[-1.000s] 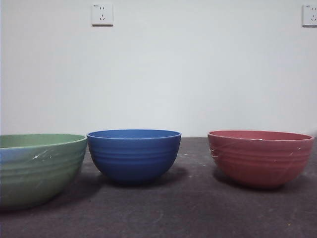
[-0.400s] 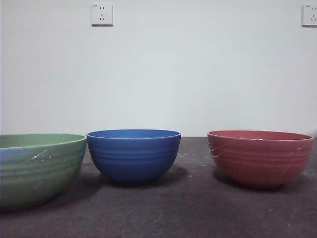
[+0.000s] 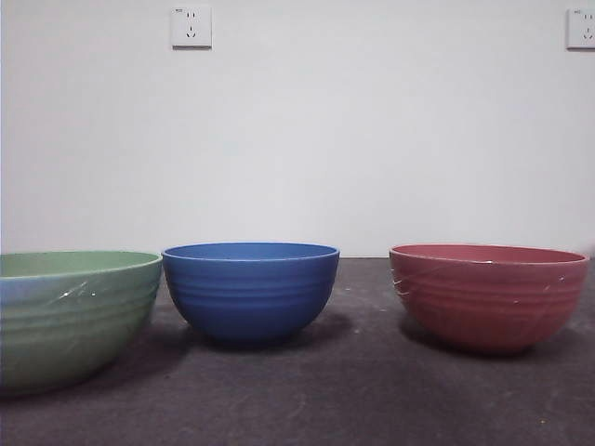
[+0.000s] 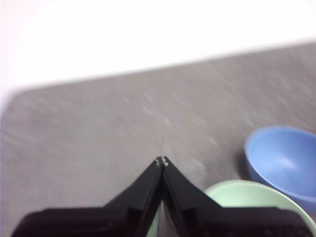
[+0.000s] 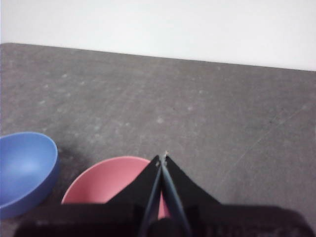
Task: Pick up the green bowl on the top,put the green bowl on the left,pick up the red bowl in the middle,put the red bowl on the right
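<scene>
The green bowl (image 3: pixel 70 316) stands upright on the dark table at the left of the front view, cut by the picture's edge. At the right of that view stands the red bowl (image 3: pixel 488 295), also upright. My left gripper (image 4: pixel 162 161) is shut and empty, raised above the green bowl (image 4: pixel 256 197). My right gripper (image 5: pixel 162 158) is shut with nothing in it, above the red bowl (image 5: pixel 111 180). Neither arm shows in the front view.
A blue bowl (image 3: pixel 251 290) stands in the middle between the other two, close to the green one; it also shows as the blue bowl (image 4: pixel 284 160) and the blue bowl (image 5: pixel 22 168) in the wrist views. A white wall with two sockets (image 3: pixel 191 27) is behind.
</scene>
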